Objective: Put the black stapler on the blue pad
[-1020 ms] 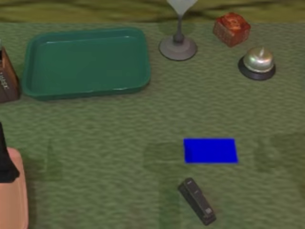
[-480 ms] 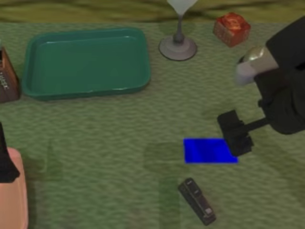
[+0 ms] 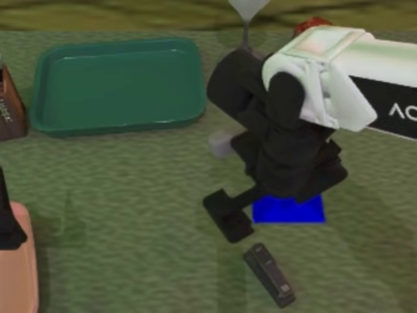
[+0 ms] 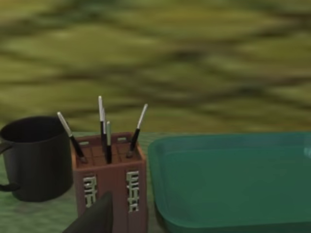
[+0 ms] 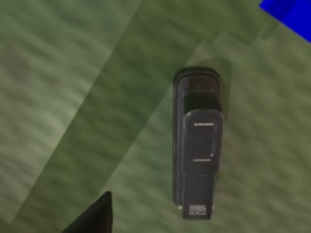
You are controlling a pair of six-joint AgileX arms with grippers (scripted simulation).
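Observation:
The black stapler (image 3: 269,274) lies flat on the green table near the front edge, set diagonally; the right wrist view shows the stapler (image 5: 198,145) from above with a small light label at one end. The blue pad (image 3: 290,210) lies just behind it, its far edge covered by my right arm; one corner of the pad (image 5: 291,12) shows in the right wrist view. My right gripper (image 3: 228,216) hovers open just left of the pad and behind the stapler, holding nothing. My left arm (image 3: 8,225) stays parked at the table's left edge.
A large green tray (image 3: 117,85) sits at the back left. Beside it stand a brown pen holder (image 4: 109,179) and a black mug (image 4: 34,158). A glass stem (image 3: 246,13) and a red box (image 3: 309,26) peek out behind the right arm.
My right arm has swept in from the right, crossing over the blue pad to a spot left of it, and it now covers the bell and the glass's base. Stapler and pad have not moved.

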